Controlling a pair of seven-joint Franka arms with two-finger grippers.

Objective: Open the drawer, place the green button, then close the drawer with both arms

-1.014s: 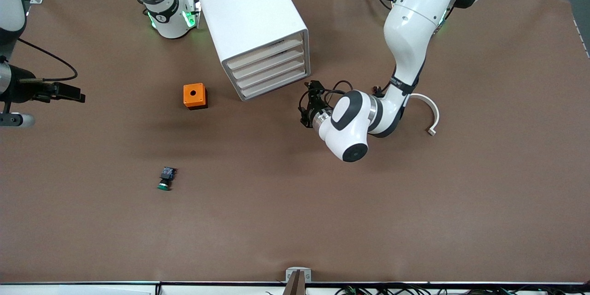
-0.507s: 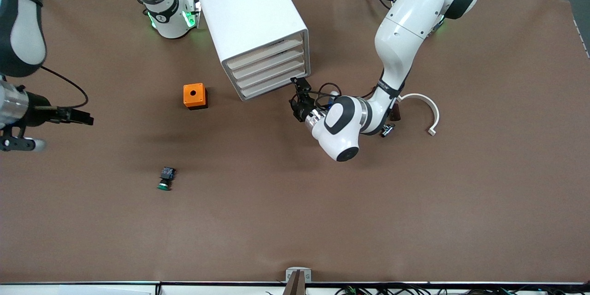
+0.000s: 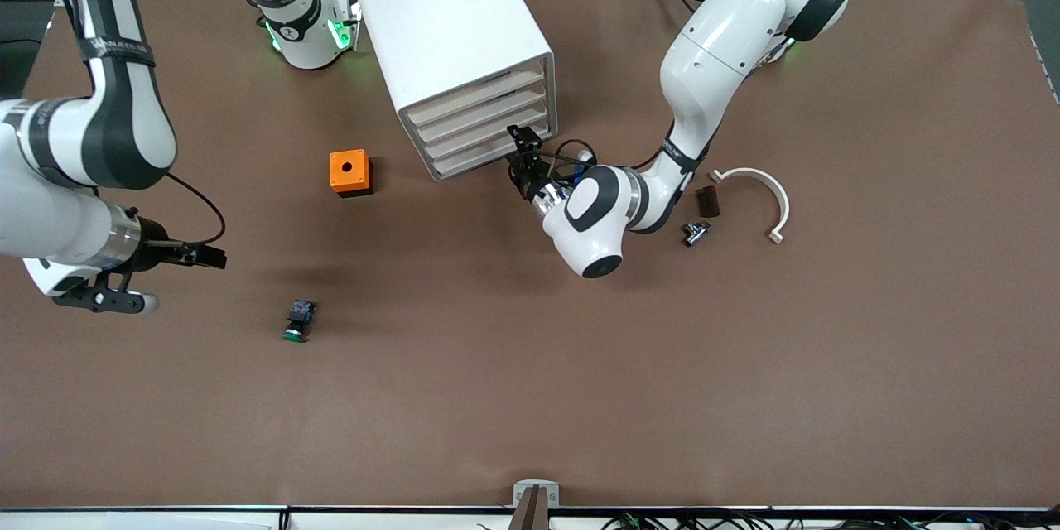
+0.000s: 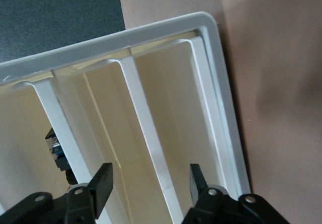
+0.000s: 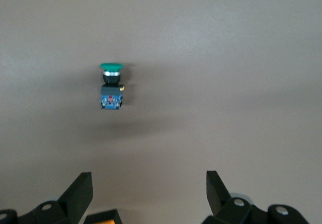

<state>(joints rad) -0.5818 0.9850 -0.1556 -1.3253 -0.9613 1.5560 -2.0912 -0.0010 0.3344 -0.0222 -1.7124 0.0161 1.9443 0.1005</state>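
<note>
Green-capped button (image 3: 297,321) — white cabinet (image 3: 451,41), orange box (image 3: 350,172).

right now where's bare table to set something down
Bare: the wide strip nearer the front camera than the button, and the stretch between the orange box and left claw. Crowded: beside the left arm, around the white arc and small parts.

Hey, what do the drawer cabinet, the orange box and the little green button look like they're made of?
The cabinet looks like moulded white plastic: smooth, matte, with rounded corners and thin drawer walls. The orange box seems to be hard plastic too, uniformly coloured with crisp edges and a round hole. The button has a glossy green cap, probably plastic, on a black-and-blue body with a shiny collar, possibly metal.
</note>
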